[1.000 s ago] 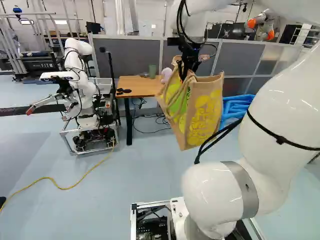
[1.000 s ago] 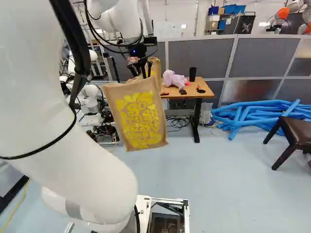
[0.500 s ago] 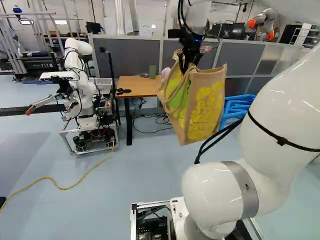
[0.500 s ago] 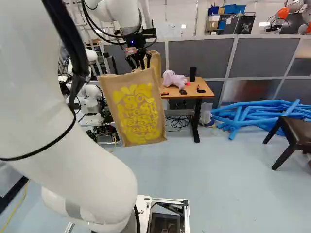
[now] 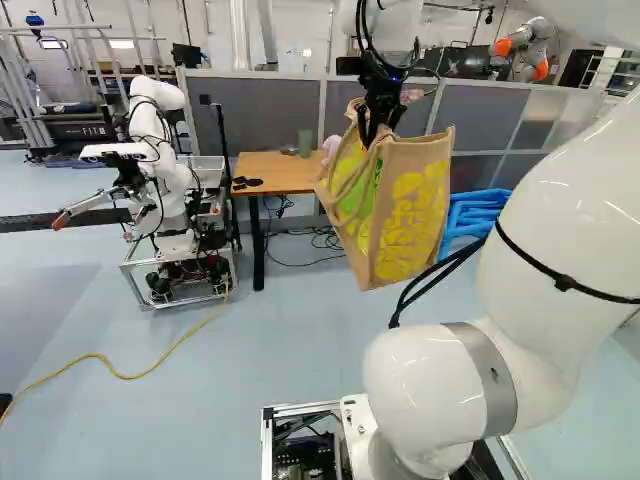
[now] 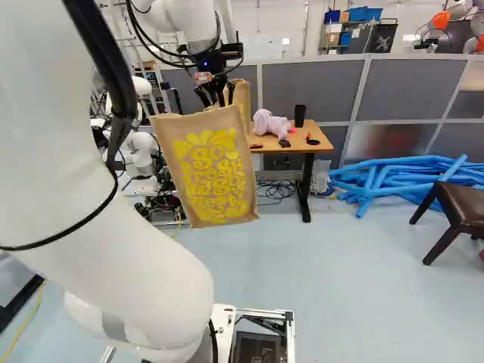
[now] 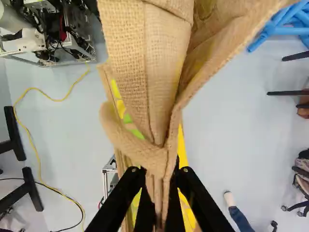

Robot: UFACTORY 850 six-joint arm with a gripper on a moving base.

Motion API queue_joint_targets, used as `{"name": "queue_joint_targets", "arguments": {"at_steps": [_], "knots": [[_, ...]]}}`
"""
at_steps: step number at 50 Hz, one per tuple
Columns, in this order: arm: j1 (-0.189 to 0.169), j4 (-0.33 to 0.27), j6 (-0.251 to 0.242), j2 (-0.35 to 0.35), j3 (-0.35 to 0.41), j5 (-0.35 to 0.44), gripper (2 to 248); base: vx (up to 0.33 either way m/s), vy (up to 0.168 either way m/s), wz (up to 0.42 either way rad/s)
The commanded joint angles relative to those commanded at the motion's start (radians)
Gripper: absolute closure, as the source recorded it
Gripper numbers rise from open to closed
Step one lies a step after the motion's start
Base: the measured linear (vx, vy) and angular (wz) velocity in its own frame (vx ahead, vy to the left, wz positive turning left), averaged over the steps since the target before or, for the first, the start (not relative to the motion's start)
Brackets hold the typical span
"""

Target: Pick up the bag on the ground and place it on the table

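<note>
Bag [image 5: 410, 225], held in grpr [image 5: 368, 136], slightly higher vs 1s ago.

Robotics lab: another robot [image 5: 176, 184].

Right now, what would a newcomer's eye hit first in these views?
The big tan bag with yellow print, hanging in mid-air from the gripper. Next, the bright blue tubes heaped on the floor at the right of the right base view, by a dark chair. Then the pale pink bundle on the table beyond the bag.
</note>
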Motion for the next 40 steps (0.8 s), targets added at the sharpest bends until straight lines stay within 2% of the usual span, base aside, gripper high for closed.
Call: {"name": "queue_joint_targets", "arguments": {"at_steps": [18,40], "knots": [[0.0,0.0,0.0,0.0,0.0,0.0,228,0.009,0.0,0.0],[0.0,0.0,0.0,0.0,0.0,0.0,228,0.08,0.001,0.0]]}}
